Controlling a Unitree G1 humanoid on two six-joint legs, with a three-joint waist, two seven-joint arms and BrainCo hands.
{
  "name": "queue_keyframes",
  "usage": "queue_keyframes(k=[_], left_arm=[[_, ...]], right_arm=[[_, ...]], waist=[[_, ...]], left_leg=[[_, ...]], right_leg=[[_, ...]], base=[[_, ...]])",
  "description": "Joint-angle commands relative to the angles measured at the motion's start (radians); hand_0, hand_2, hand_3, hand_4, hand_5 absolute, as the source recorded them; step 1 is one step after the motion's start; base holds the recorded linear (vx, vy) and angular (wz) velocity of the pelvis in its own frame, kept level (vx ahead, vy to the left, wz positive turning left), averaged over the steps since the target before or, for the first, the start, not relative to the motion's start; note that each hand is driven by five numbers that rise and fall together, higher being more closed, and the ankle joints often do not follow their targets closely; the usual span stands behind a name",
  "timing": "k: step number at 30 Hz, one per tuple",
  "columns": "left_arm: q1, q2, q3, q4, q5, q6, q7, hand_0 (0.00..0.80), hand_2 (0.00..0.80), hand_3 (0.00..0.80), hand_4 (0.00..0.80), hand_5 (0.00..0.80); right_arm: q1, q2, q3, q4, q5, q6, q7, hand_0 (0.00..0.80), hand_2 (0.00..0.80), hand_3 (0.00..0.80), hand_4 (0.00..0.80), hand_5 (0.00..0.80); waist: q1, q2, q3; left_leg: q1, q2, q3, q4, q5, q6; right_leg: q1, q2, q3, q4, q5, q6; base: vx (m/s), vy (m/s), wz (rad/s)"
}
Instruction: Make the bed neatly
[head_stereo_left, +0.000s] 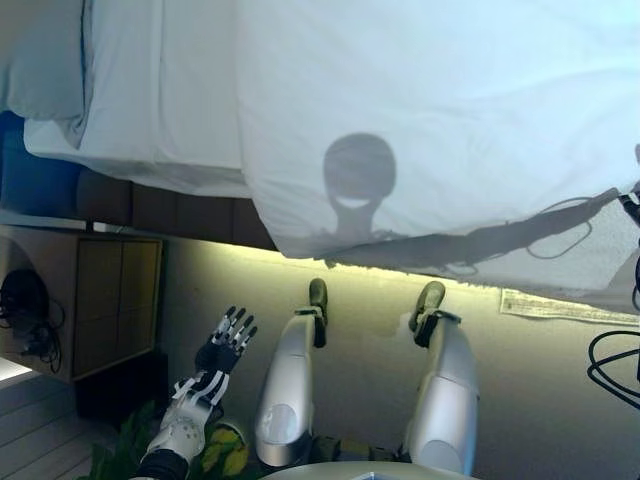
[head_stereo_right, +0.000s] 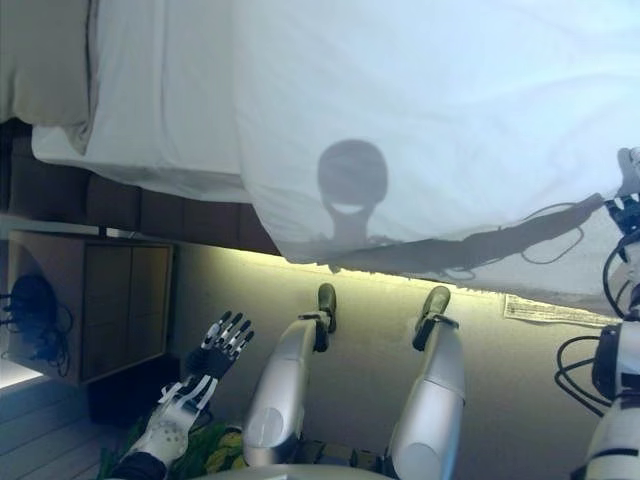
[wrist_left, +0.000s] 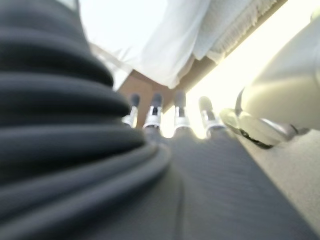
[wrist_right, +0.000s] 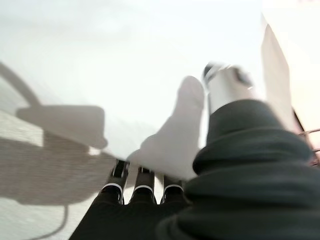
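Note:
The white duvet (head_stereo_left: 430, 120) covers most of the bed and hangs over the near edge. To its left the white sheet (head_stereo_left: 160, 90) and a pillow (head_stereo_left: 40, 60) show. My right hand (head_stereo_right: 628, 205) is at the duvet's near edge on the far right. In the right wrist view its fingers (wrist_right: 142, 182) are still open over the duvet's edge, with the thumb beside it. My left hand (head_stereo_left: 225, 345) hangs low by the bed's side, open and empty, its fingers (wrist_left: 155, 112) straight.
The dark brown bed base (head_stereo_left: 180, 215) runs under the mattress. A wooden nightstand (head_stereo_left: 100, 300) with cables (head_stereo_left: 25, 310) stands at the left. A paper (head_stereo_left: 560, 305) lies on the floor at the right, and black cables hang from my right arm. A leafy plant (head_stereo_left: 215, 455) is by my left arm.

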Motion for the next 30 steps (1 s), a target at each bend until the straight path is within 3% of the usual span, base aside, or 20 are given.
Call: queue_keyframes(k=[1,17,22,30], left_arm=[[0.087,0.039,-0.018,-0.001,-0.046,-0.003,-0.007,0.000,0.000,0.000,0.000,0.000],[0.079,0.005,0.006,0.099,0.006,-0.028,0.003,0.000,0.000,0.000,0.000,0.000],[0.045,0.016,-0.007,0.081,0.008,-0.060,-0.010,0.000,0.000,0.000,0.000,0.000],[-0.067,0.032,-0.004,0.085,0.066,-0.024,0.102,0.000,0.000,0.000,0.000,0.000]], right_arm=[[-0.035,-0.086,0.011,-0.041,-0.020,-0.073,0.048,0.800,0.800,0.800,0.800,0.800],[0.048,-0.058,0.003,-0.052,0.003,-0.030,0.161,0.800,0.800,0.800,0.800,0.800],[0.090,-0.003,0.008,-0.076,0.026,-0.024,0.209,0.800,0.800,0.800,0.800,0.800],[0.134,0.098,0.043,-0.105,0.000,-0.016,0.252,0.800,0.800,0.800,0.800,0.800]], waist=[[0.006,-0.009,-0.041],[0.008,-0.073,-0.124],[-0.001,-0.089,-0.172],[-0.020,-0.126,-0.281]], left_leg=[[0.016,0.066,-0.028,-0.066,0.094,-0.014],[0.212,0.089,0.000,-0.238,0.117,-0.034],[0.295,0.085,0.027,-0.337,0.159,-0.034],[0.451,0.066,0.045,-0.470,0.179,-0.031]], right_leg=[[0.065,-0.034,-0.036,0.041,-0.067,0.049],[0.291,0.004,-0.088,-0.195,0.005,0.076],[0.398,0.015,-0.111,-0.347,0.081,0.089],[0.596,0.039,-0.122,-0.531,0.137,0.120]], base=[[0.015,0.033,0.05],[-0.006,0.034,0.01],[-0.044,0.098,-0.03],[0.040,0.092,-0.04]])
